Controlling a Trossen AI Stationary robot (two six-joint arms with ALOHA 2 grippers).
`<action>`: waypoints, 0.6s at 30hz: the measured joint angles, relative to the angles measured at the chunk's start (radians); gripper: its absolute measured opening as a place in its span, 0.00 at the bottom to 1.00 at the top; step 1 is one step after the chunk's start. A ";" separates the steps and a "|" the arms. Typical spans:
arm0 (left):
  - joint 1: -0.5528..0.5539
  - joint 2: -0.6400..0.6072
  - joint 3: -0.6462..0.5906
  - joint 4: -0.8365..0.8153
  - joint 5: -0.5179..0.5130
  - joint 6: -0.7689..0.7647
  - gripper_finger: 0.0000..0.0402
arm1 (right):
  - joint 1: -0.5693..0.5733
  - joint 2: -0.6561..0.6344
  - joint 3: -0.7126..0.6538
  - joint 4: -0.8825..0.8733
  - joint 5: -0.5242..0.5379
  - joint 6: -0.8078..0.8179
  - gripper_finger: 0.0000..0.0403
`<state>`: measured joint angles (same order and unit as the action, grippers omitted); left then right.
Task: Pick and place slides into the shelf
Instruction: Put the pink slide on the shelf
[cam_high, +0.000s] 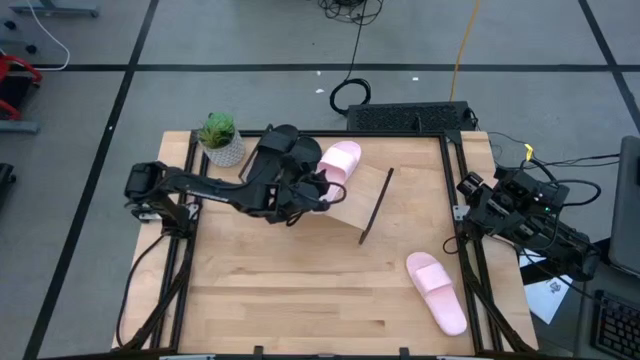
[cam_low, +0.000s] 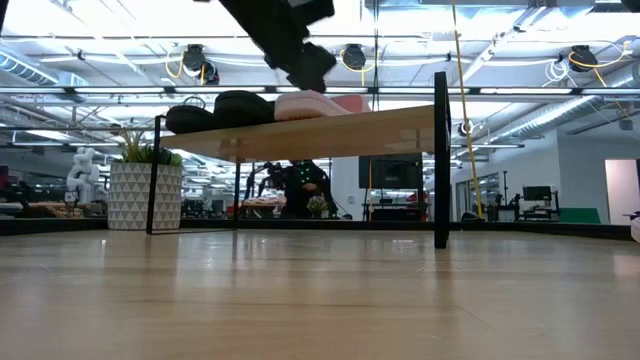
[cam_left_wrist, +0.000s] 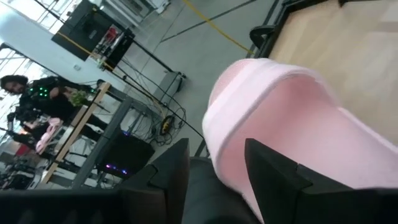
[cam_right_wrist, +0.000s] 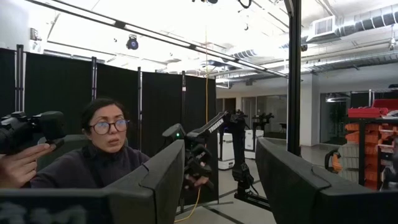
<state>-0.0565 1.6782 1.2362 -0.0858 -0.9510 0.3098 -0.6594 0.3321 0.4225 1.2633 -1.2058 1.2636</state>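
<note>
The shelf (cam_high: 352, 205) (cam_low: 400, 125) stands at the table's far middle. On its plank lie a pale pink slide (cam_high: 341, 159) (cam_low: 325, 103) and, beside it, black slides (cam_low: 215, 108), which my left arm mostly covers in the high view. My left gripper (cam_high: 322, 185) (cam_left_wrist: 217, 146) hovers open just over the pink slide's near end, which looms large in the left wrist view (cam_left_wrist: 292, 118). A second pink slide (cam_high: 437, 291) lies sole down on the table at the near right. My right gripper (cam_high: 470, 192) (cam_right_wrist: 221, 162) waits open at the table's right edge, raised and holding nothing. My left gripper stands open, slanting down from the table's left, with one finger (cam_left_wrist: 273, 171) in front of the pink slide's side (cam_left_wrist: 249, 106). I cannot tell whether that finger touches the slide. The slide rests on the shelf's plank.
A potted plant in a white patterned pot (cam_high: 222, 140) (cam_low: 143, 190) stands at the shelf's far left corner. Black frame rails (cam_high: 470, 270) run along the table's sides. Bare tabletop (cam_high: 300, 290) stretches in front of the shelf. A person with a camera shows beyond the table (cam_right_wrist: 99, 155).
</note>
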 joint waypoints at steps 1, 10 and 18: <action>-0.007 -0.008 0.000 0.009 -0.001 -0.004 0.40 | 0.000 0.000 0.000 0.000 0.000 0.000 0.46; -0.135 -0.121 0.001 0.013 -0.030 -0.009 0.40 | 0.000 0.000 0.000 0.000 -0.034 0.011 0.46; -0.293 -0.161 0.000 0.014 -0.162 -0.023 0.40 | 0.000 0.000 0.000 0.000 -0.107 0.026 0.46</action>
<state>-0.3498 1.5175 1.2358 -0.0721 -1.1131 0.2869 -0.6594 0.3321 0.4225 1.2633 -1.3132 1.2901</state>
